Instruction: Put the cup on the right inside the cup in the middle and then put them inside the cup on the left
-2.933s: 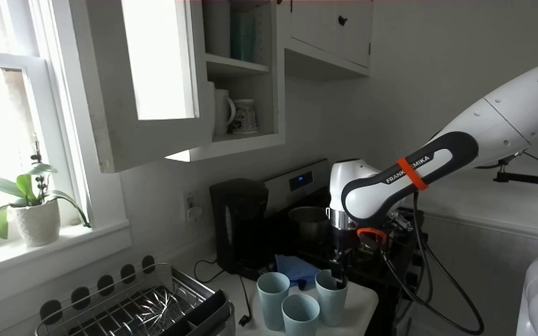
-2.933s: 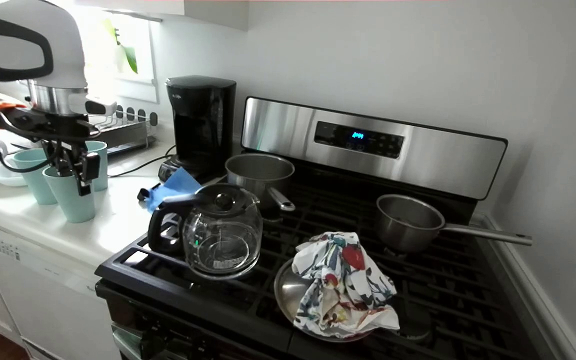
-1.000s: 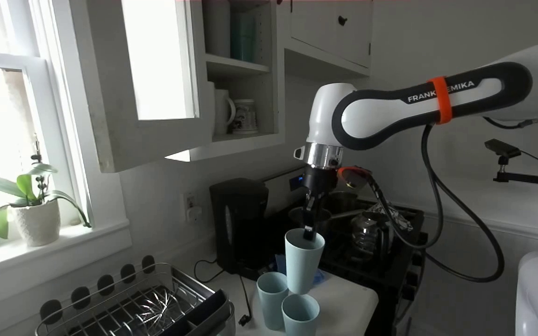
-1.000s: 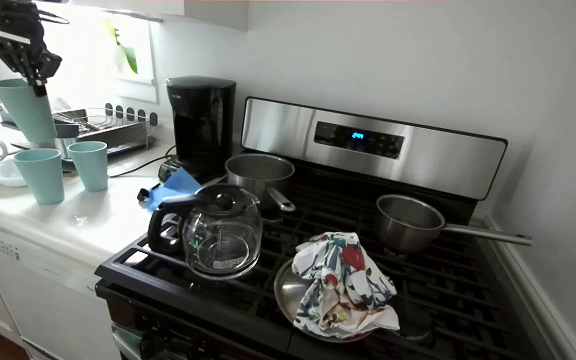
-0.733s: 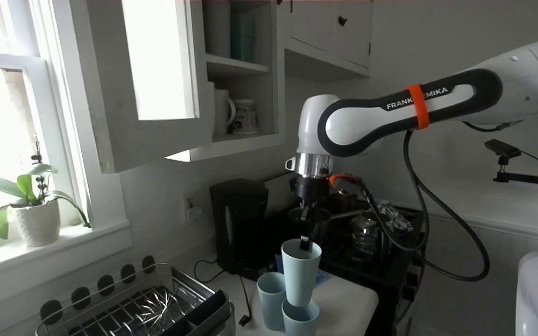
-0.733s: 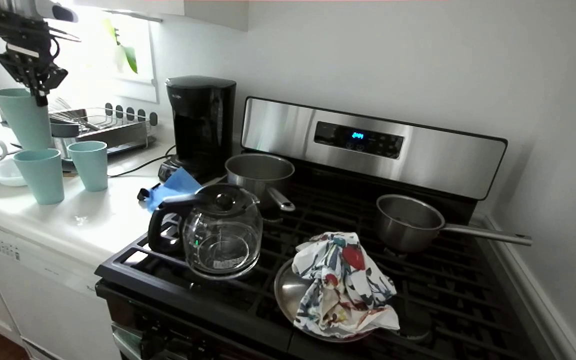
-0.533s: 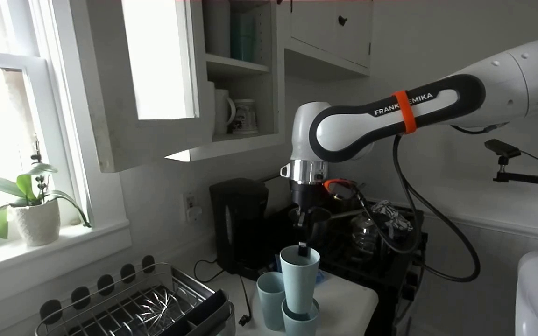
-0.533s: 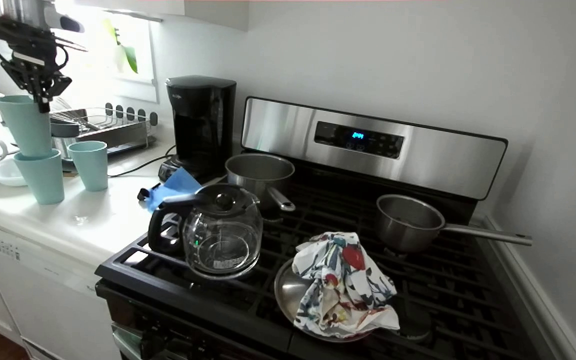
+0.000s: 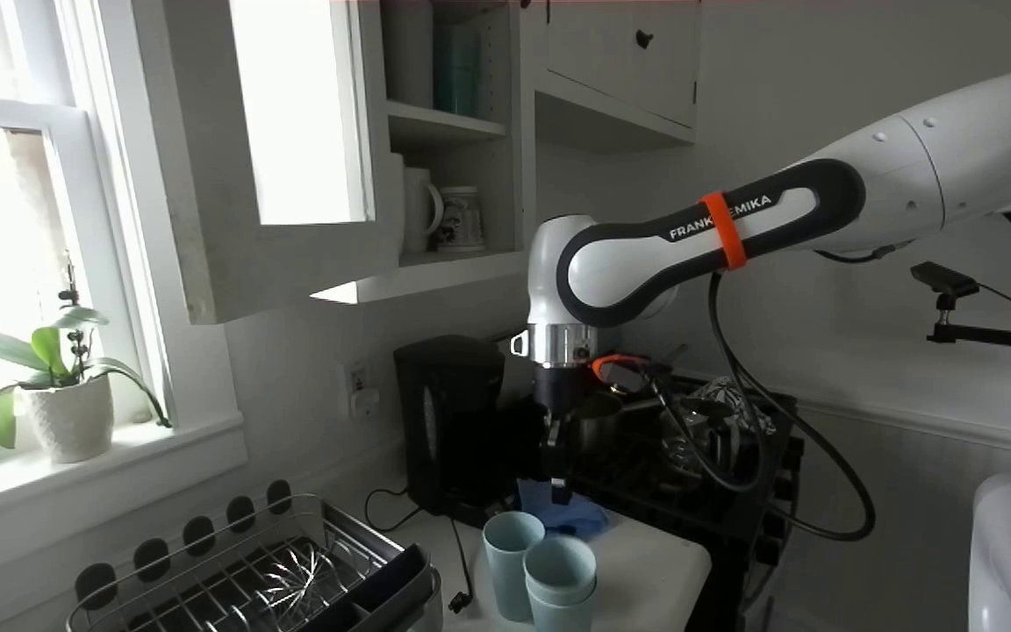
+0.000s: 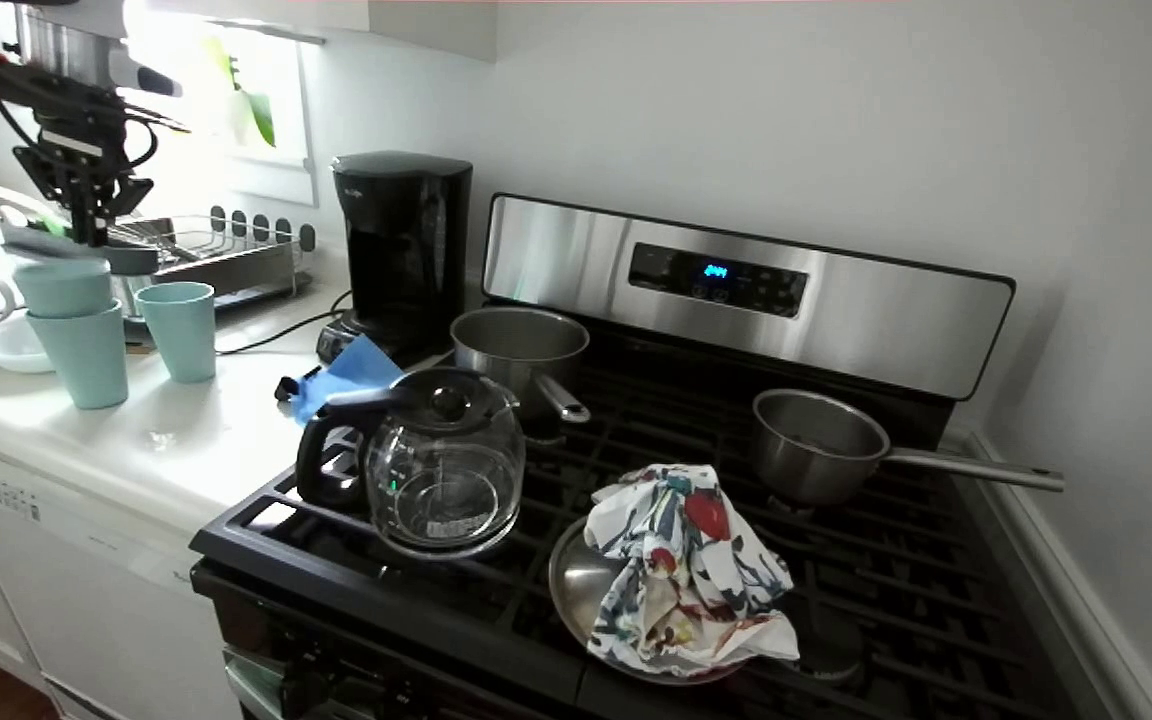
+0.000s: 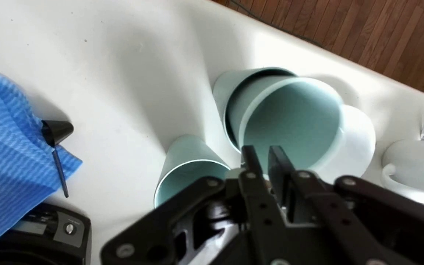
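Three light-teal cups are in play. One cup [image 9: 560, 570] stands inside another cup [image 9: 563, 616], its rim showing above the outer rim. In an exterior view the inner cup [image 10: 64, 288] and outer cup [image 10: 84, 360] also show stacked. The third cup [image 9: 512, 562] stands alone beside the stack; it also shows in an exterior view [image 10: 179, 332] and in the wrist view [image 11: 184, 149]. My gripper [image 11: 261, 154] is just above the nested pair, its fingers a little apart with nothing between them. In an exterior view its fingertips [image 9: 561, 493] are clear of the inner cup's rim.
A dish rack [image 9: 295, 570] stands beside the cups. A black coffee maker [image 9: 448, 421] and blue cloth [image 9: 562, 509] are behind them. A white mug [image 11: 414, 167] stands beyond the stack. The stove with a glass carafe [image 10: 446, 470] adjoins the counter.
The gripper has lifted the right cup, carried it over the middle cup and lowered it. The fingers have parted and the cup has dropped into the middle cup.
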Motion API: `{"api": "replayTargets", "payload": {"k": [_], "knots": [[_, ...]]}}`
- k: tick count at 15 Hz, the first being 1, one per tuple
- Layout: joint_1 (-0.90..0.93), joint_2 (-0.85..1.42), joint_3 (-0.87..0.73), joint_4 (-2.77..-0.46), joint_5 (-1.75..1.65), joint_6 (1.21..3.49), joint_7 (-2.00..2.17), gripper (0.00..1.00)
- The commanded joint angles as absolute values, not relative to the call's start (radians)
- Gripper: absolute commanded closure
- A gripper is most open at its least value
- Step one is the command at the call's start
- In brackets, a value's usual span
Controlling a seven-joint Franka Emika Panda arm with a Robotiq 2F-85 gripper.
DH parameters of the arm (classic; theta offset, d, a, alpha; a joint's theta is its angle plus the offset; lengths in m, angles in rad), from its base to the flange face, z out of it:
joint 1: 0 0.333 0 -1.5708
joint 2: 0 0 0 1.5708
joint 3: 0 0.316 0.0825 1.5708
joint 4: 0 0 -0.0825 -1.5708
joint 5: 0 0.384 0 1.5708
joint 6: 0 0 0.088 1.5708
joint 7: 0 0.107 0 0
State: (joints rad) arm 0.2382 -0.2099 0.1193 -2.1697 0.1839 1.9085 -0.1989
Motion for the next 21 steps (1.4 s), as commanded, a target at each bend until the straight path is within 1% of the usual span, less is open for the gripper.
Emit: {"api": "replayTargets", "payload": {"k": [1, 8, 9, 15, 21], "knots": [[0.224, -0.168, 0.133, -2.124, 0.189, 1.889, -0.208, 0.53], [0.222, -0.194, 0.130, -2.151, 0.178, 1.888, -0.238, 0.04], [0.223, -0.191, 0.129, -2.160, 0.184, 1.897, -0.252, 0.01], [0.223, -0.177, 0.133, -2.250, 0.173, 1.957, -0.283, 0.00], [0.219, -0.155, 0.131, -2.327, 0.188, 2.076, -0.270, 0.00]]}}
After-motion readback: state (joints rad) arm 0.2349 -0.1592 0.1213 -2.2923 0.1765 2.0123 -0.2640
